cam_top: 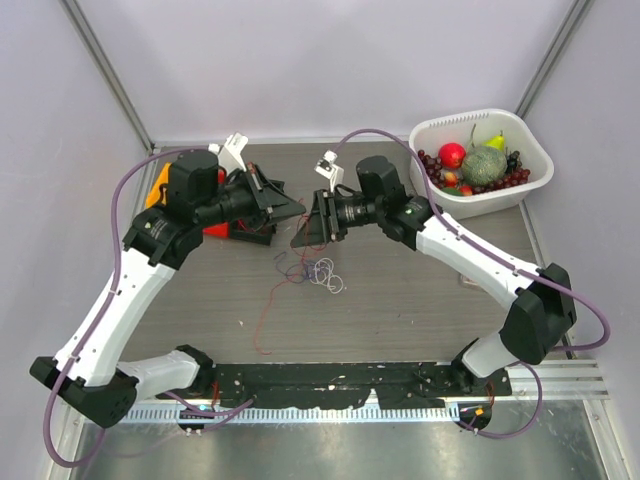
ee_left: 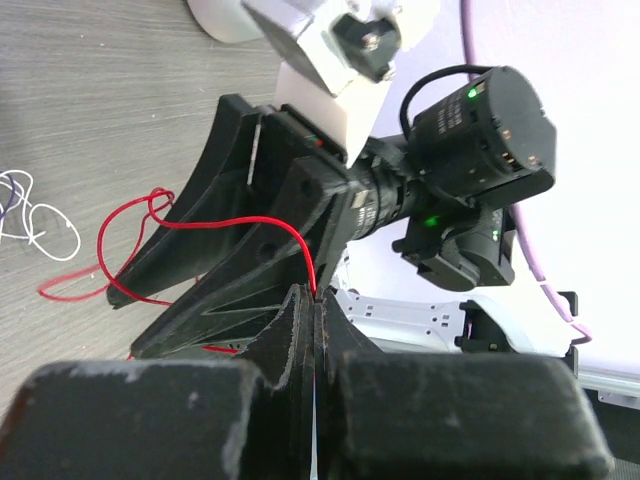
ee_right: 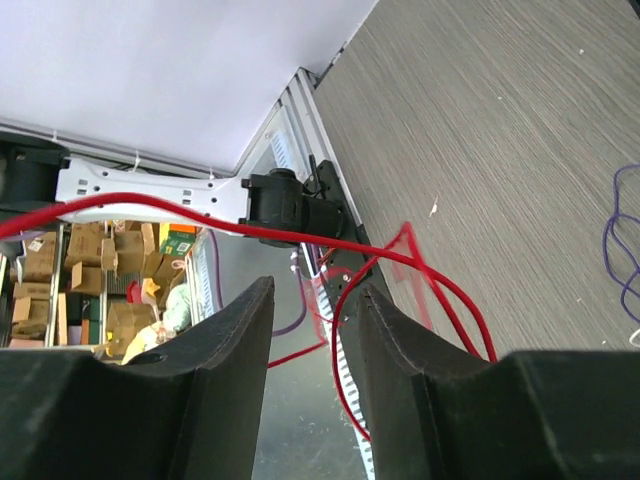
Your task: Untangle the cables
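Observation:
The cables [cam_top: 318,271] lie as a small loose tangle of red, white and dark thin wires mid-table, with one red strand [cam_top: 264,322] trailing toward the front edge. My left gripper [cam_top: 292,208] hangs above the tangle; in the left wrist view it [ee_left: 315,298] is shut on a thin red wire [ee_left: 200,223] that arcs down to the table by white loops [ee_left: 40,216]. My right gripper [cam_top: 303,236] faces it, close by. In the right wrist view it [ee_right: 315,300] is open, and a red wire [ee_right: 200,216] crosses in front and loops past its right finger [ee_right: 395,330].
A white basket [cam_top: 533,146] of fruit stands at the back right. An orange and red object [cam_top: 157,186] sits behind the left arm. A black rail [cam_top: 330,385] runs along the front edge. A purple strand [ee_right: 612,230] lies on the table.

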